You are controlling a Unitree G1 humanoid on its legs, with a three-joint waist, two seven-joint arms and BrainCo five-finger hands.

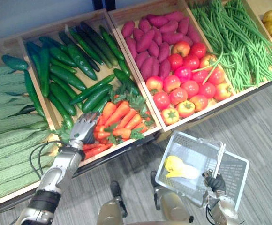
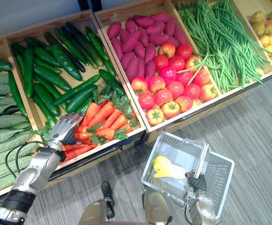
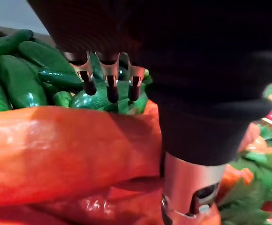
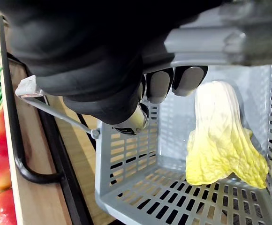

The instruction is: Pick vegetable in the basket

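Right robot hand [image 1: 214, 183] curls round the basket handle [image 1: 219, 159]; left robot hand [image 1: 83, 129] lies open-fingered over carrots [image 1: 122, 117].

We are in a greengrocer's or a supermarket's produce section. Slanted wooden bins [image 1: 56, 29] stand side by side, each heaped with one or two sorts: cucumbers [image 1: 65, 75], carrots [image 1: 119, 117], tomatoes [image 1: 187, 79], sweet potatoes [image 1: 152, 37], green beans [image 1: 230, 42]. A grey plastic shopping basket [image 1: 234, 173] shows before them, above grey plank flooring [image 1: 262, 126].
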